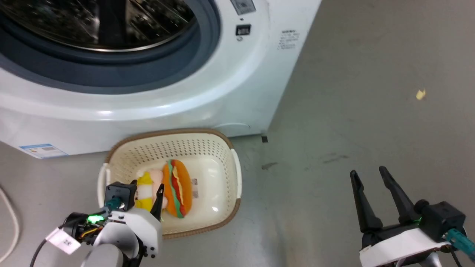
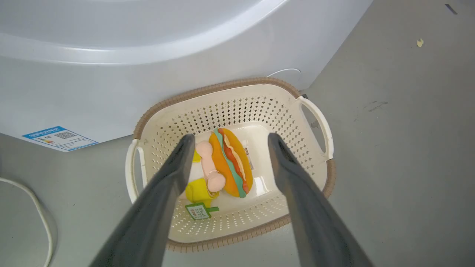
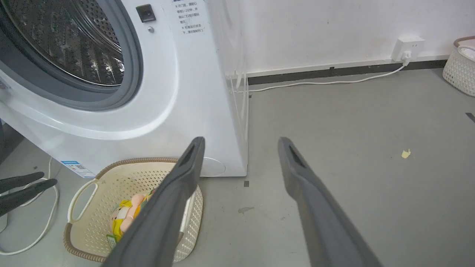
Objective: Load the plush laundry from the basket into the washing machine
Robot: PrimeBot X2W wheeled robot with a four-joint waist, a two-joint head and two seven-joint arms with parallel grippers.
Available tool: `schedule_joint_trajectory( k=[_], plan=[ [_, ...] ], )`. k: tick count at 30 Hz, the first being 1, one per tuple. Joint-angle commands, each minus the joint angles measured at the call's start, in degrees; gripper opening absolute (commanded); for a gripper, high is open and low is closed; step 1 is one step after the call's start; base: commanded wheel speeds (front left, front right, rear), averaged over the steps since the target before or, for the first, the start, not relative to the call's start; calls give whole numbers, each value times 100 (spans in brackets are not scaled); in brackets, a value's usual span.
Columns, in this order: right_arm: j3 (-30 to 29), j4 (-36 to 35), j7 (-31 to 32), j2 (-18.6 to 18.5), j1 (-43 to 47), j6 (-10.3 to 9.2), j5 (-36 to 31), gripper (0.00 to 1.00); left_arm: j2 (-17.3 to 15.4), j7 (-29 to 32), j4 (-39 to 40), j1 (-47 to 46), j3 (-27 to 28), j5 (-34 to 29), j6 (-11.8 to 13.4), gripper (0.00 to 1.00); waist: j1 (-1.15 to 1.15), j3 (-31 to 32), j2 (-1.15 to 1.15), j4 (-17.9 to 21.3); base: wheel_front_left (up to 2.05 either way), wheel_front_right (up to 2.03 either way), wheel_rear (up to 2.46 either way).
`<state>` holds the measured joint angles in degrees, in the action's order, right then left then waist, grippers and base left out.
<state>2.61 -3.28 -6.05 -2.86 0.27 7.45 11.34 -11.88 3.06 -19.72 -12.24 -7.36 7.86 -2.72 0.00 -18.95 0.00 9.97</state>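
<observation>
Washing machine [image 1: 156, 92]: white front-loader, standing on the grey floor [image 1: 371, 111]. Its grey rubber ring [image 1: 111, 70] surrounds the perforated steel drum [image 1: 92, 22], which is in plain sight in the head and right wrist views. A blue-and-white label [image 1: 42, 150] sits low on the front panel.

Basket [image 1: 170, 146]: cream, perforated, with a brown rim. It is on the floor just in front of the machine's lower right corner, its far rim close to the panel.

Right gripper [image 1: 367, 170]: well to the right of the basket and over bare floor. The 2 fingers are spread apart with nothing between them.

Left gripper [image 2: 231, 138]: over the near left part of the basket. The fingers are wide apart and grasp nothing. In the left wrist view they frame the plush laundry [image 1: 174, 189].

The plush laundry lies on the basket bottom. The orange hot dog [image 1: 178, 187] is on its edge, with the yellow doll [image 1: 148, 189] touching its left side. The green tag [image 2: 200, 211] lies at the doll's near end.

Sticker [image 1: 194, 187]: on the basket bottom, just right of the hot dog.

Yellow scrap [image 1: 420, 94]: 1 piece on the floor, far right.
</observation>
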Motion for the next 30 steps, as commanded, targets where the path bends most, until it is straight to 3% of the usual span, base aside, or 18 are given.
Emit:
schedule_joint_trajectory(
  k=[1, 16, 30],
  plan=[
    [15, -58, -72, -1, -121, 2, 179, 100, -98, 38, -188, -202, -54, 107, -46, 100, 0, -206, 0, 153, 0, 0, 0],
    [203, -283, -239, -1, -145, 2, 651, 100, -687, 158, -974, -714, -300, 433, -133, 100, 0, -954, 0, 590, 0, 0, 0],
    [466, -565, -406, -1, -151, 2, 1153, 100, -1110, 653, -1540, -1499, -592, 735, -199, 100, 0, -1668, 0, 950, 0, 0, 0]
  ],
)
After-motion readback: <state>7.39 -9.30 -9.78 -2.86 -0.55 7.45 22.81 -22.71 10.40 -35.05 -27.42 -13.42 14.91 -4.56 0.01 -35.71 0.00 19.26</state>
